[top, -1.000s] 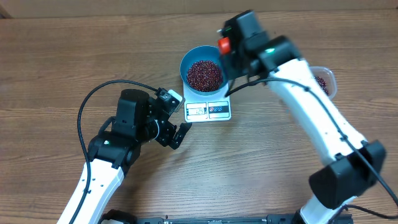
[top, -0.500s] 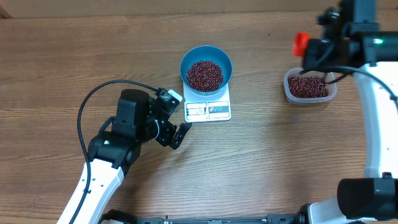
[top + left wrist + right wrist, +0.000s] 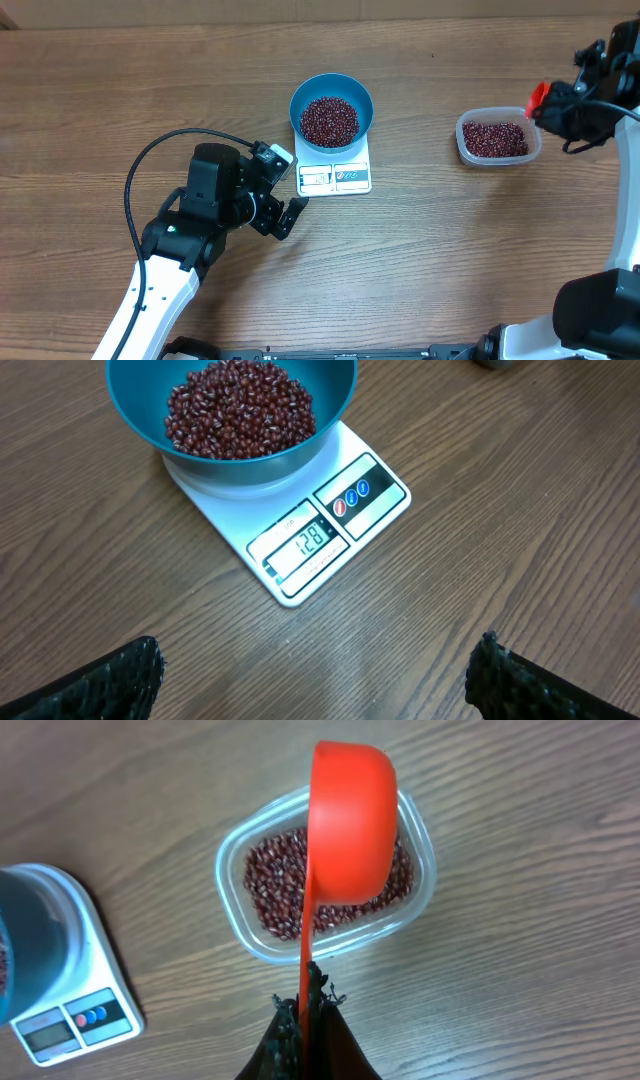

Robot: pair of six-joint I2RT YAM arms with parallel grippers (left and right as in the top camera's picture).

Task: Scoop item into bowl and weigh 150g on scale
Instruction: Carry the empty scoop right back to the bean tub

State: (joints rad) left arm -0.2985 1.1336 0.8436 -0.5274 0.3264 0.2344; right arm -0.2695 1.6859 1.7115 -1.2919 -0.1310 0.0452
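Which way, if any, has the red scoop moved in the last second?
Yes. In the overhead view the scoop went right, from beside the bowl to the container's right edge.

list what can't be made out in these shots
Overhead: the scale readout is too small to read.
Right wrist: the scoop shows only its back, so its contents are hidden; the bowl is cut by the left edge.
Left wrist: the bowl's far rim is cut by the top edge.
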